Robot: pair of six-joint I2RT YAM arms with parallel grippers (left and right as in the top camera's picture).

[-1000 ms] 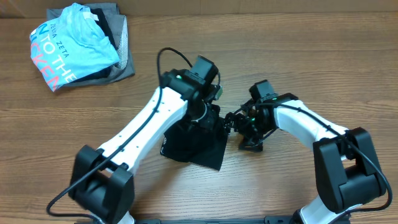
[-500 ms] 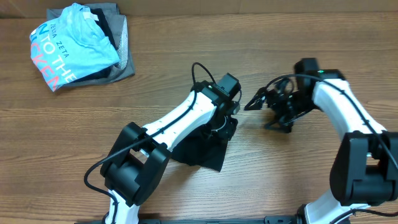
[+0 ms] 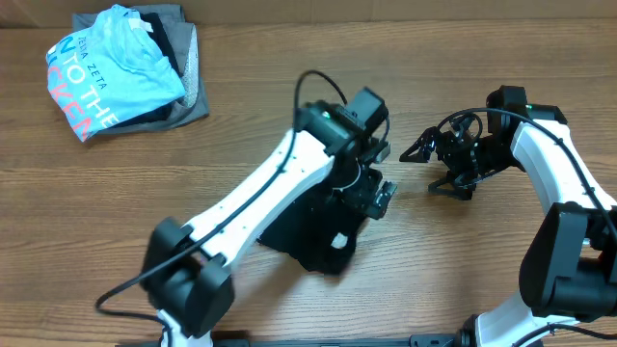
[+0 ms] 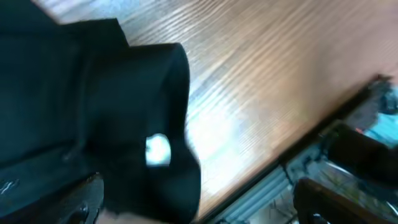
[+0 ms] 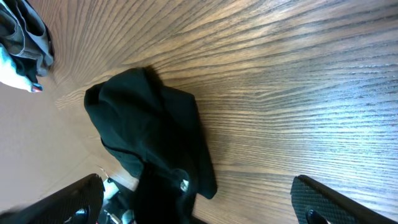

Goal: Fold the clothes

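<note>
While its two fingers stand wide apart with nothing between them, the left gripper (image 3: pixel 374 200) hangs released over the right edge of the shirt (image 3: pixel 307 229). In the left wrist view the black cloth lies under and beside one finger (image 4: pixel 87 196); whether they touch cannot be told. The left arm (image 3: pixel 260 193) reaches in a long diagonal from the near left edge of the table (image 3: pixel 463 280) up to a bent wrist. From there the gripper points back down toward the near side.

The right gripper (image 3: pixel 416 173) is likewise spread open and empty. It is held apart from the shirt, to its right, with its fingers pointing left toward the left arm's wrist. The right arm (image 3: pixel 554 164) rises from the near right corner and curves over at the elbow.

The shirt lies in a crumpled, partly folded heap near the middle of the table, closer to the near edge. A small white logo (image 3: pixel 337 241) shows on its near right part. The table is brown wood grain. Toward the far left corner sits a pile (image 3: pixel 125 72), a light blue tee on grey garments, well apart from the shirt.
</note>
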